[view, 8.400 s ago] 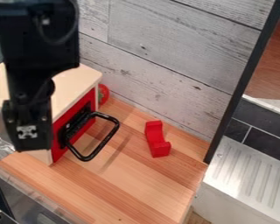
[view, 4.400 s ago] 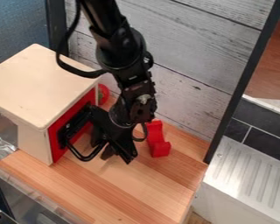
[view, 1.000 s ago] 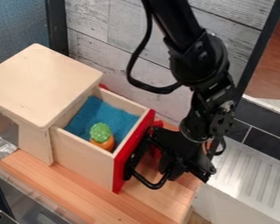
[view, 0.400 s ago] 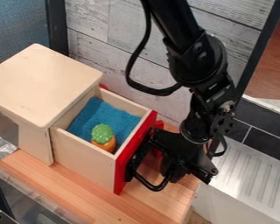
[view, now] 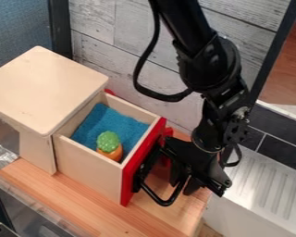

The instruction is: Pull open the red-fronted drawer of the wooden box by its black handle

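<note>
Camera view has the gripper (view: pixel 184 184) at the pulled-out drawer's (view: pixel 89 169) handle (view: pixel 165 202), whether open or shut I cannot tell.

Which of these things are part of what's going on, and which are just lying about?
Seem part of it:
- pincer, at the handle
- black handle
- open drawer
- wooden cabinet

Probably just there:
- green-and-orange toy, in the drawer
- blue lining
- crumpled foil
- white ridged surface
</note>
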Controlling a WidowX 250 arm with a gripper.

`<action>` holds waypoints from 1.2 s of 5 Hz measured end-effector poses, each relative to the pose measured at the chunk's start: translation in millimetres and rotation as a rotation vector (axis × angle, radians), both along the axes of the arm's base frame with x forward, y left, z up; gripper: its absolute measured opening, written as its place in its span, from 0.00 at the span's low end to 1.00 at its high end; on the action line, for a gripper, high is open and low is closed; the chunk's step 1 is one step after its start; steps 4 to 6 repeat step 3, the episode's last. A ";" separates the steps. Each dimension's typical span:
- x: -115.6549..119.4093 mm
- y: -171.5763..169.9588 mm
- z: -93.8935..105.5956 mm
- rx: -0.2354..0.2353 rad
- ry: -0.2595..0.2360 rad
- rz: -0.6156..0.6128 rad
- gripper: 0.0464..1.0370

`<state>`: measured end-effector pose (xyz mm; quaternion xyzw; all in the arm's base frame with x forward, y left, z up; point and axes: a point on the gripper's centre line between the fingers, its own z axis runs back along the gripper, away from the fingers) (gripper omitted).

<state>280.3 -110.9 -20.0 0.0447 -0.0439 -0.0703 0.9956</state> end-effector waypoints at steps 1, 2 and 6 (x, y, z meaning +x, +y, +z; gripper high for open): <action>-5.5 -0.8 3.0 0.027 0.020 -0.033 0.69; -9.3 -0.8 39.7 0.001 -0.021 -0.068 0.95; -25.9 2.6 91.1 -0.039 -0.043 -0.153 0.97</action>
